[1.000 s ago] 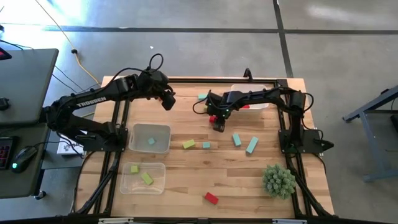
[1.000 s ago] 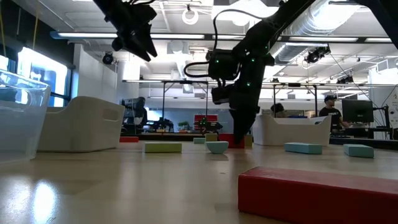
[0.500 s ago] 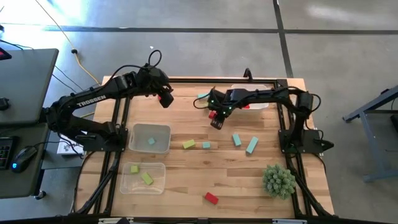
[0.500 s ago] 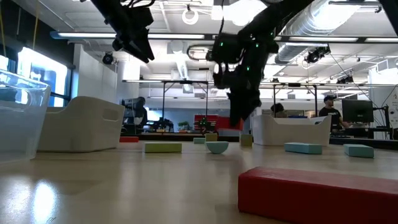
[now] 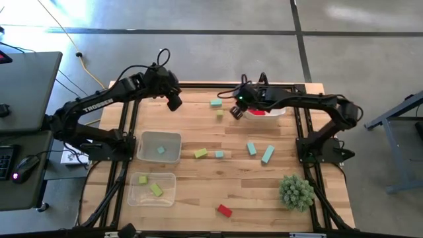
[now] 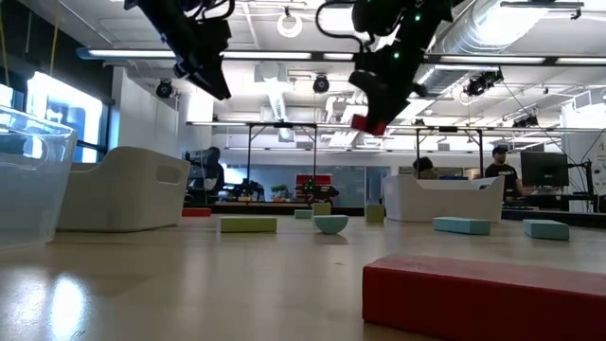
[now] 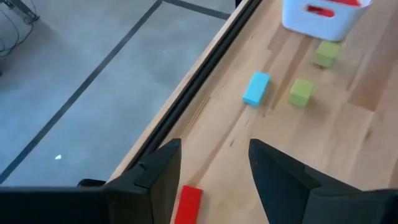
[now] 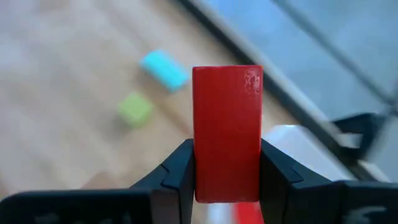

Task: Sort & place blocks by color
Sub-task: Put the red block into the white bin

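Held block: a red bar (image 8: 227, 130) is pinched upright between the right hand's (image 5: 236, 111) two fingers, raised well above the surface (image 5: 251, 192), just beside the white tray (image 5: 276, 111) that already holds red pieces (image 5: 258, 112).
Risk, drop: the fingers grip only the bar's lower part; a jolt could tip it loose short of the tray, among the teal block (image 5: 216, 103) and green cube (image 5: 219, 114) lying near the hand.
Risk, rim: if let go too early, the bar could catch the tray wall and bounce out.
Left hand: the left hand (image 5: 174, 103) hangs empty with fingers apart, well away from the right hand, over the surface's far edge; a red bar (image 7: 188, 203) lies below it.
Count, loose teal: four, in the high view.
Count, loose green: three.
Count, loose red: one near the front edge (image 5: 225, 210), plus the one under the left hand.
Count, trays: three; one grey-white tray (image 5: 160, 147) holds a teal piece, another (image 5: 152, 188) holds two green.
Count, plant ball: one (image 5: 296, 192).
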`<state>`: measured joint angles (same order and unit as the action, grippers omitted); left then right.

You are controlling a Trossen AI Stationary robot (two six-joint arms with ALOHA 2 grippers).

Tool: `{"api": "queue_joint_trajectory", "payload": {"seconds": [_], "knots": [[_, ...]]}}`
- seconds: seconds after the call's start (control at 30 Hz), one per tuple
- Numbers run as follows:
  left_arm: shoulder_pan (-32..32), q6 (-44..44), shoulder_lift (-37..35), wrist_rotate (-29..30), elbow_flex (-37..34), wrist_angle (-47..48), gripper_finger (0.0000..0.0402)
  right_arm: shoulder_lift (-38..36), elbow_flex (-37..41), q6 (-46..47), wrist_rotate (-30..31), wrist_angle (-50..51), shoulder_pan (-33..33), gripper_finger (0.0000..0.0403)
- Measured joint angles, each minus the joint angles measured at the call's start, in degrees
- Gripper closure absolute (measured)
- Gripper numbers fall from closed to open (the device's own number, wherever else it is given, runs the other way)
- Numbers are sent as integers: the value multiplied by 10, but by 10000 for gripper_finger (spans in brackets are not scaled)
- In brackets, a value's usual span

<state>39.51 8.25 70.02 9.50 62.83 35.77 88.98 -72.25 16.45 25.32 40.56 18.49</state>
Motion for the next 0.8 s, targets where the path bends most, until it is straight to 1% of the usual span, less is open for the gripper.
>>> {"api": "queue_joint_trajectory", "payload": {"seconds": [0.17,0.2,0.27,0.37,0.5,0.63,0.8], "knots": [[14,3,17,0,0,0,225,-22,0,67,103,50,17,301],[16,3,20,0,0,0,225,-23,0,87,116,66,22,301],[19,5,27,0,0,-2,225,-21,0,132,118,110,36,301],[21,10,35,-1,0,-7,225,-9,0,200,84,171,58,301],[22,10,45,-22,0,-29,225,10,0,249,29,221,83,301],[21,10,54,-53,0,-49,225,34,0,257,-42,232,111,301],[21,8,62,-75,0,-54,225,66,0,257,-100,235,138,301]]}}
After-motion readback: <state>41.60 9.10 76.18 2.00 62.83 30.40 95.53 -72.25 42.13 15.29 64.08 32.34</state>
